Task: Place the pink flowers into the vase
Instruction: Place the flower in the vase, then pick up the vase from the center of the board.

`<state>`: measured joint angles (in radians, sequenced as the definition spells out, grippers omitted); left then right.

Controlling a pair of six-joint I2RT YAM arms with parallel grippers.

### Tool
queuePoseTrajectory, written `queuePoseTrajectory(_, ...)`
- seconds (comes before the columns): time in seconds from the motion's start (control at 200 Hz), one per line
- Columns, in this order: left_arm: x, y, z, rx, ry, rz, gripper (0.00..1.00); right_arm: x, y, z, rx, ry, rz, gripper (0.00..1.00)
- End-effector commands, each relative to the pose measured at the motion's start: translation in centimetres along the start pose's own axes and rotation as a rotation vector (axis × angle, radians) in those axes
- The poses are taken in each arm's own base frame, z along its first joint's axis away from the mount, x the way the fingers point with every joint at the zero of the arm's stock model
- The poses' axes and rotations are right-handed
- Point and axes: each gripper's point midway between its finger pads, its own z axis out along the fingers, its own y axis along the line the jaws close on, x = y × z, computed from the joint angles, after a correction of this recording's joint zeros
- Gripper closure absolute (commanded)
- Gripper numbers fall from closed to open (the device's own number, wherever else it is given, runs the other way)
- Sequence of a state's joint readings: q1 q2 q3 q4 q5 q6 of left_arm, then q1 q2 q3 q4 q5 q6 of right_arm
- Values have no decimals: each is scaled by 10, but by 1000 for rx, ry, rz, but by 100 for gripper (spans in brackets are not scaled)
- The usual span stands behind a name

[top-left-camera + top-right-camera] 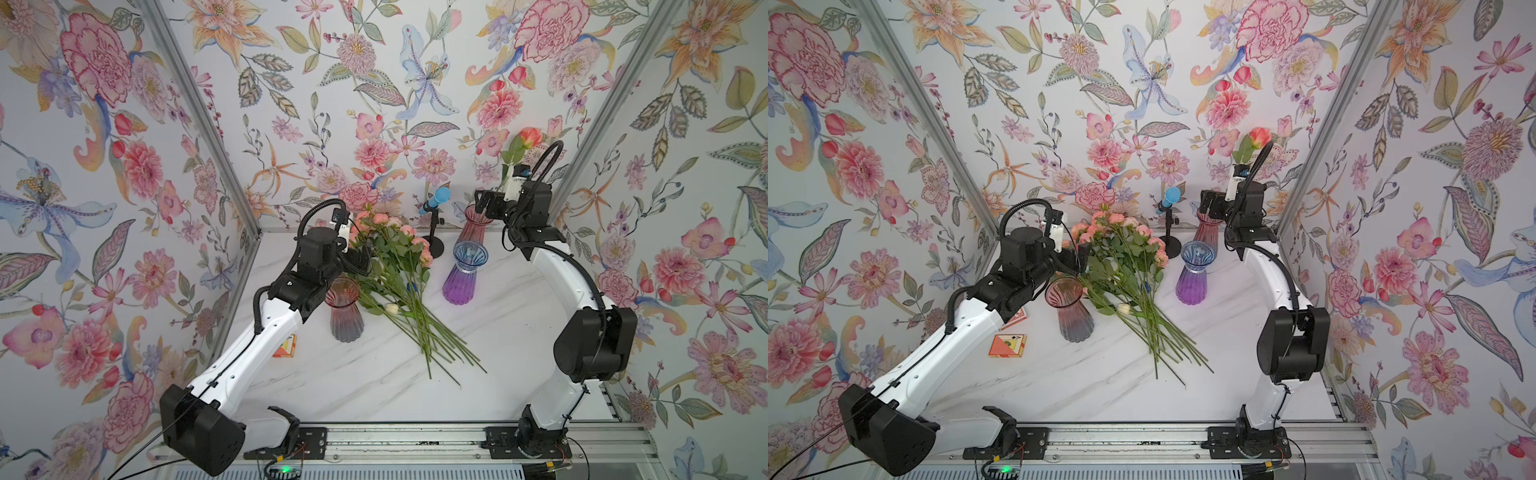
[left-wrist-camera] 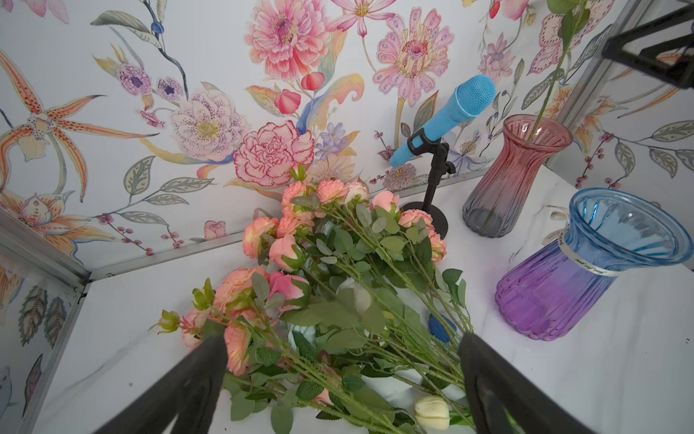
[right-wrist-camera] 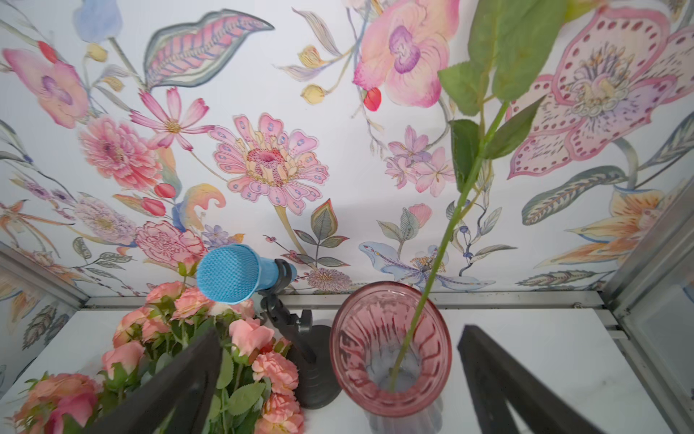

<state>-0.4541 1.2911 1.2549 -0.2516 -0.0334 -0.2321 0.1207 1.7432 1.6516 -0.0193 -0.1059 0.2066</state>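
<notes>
Right pincer [image 3: 338, 375]: fingers wide apart, clamped on nothing. Just ahead and lower, in line with the gap between the fingers: pink vase [image 3: 390, 349], upright on the tabletop [image 3: 563, 345]. Single pink flower [image 3: 463, 150] standing in it, stem leaning, clear of both fingers.

Left pincer [image 2: 345, 375]: likewise wide apart and empty. Hangs above the other pink flowers [image 2: 338, 270], heaped flat on the tabletop directly beneath. Blooms ahead of the fingertips, stems trailing back under the wrist.
</notes>
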Motion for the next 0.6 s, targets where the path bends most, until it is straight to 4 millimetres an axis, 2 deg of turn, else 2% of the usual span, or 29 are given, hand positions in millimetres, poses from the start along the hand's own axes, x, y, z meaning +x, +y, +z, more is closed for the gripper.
queuePoseTrajectory(0.0,10,12,-19,-25,54,-37,2,-6,30,-28,-44,-10,-37,1)
queuePoseTrajectory(0.17,34,21,-33,-25,127,-79,4,17,85,-54,-153,25,-108,1)
queuePoseTrajectory(0.37,65,25,-29,-15,250,-90,13,74,159,-71,-399,160,-158,1)
queuePoseTrajectory(0.46,73,23,-26,0,279,-94,15,95,179,-77,-455,201,-171,1)
queuePoseTrajectory(0.595,90,23,-20,11,342,-92,21,119,197,-85,-514,246,-192,1)
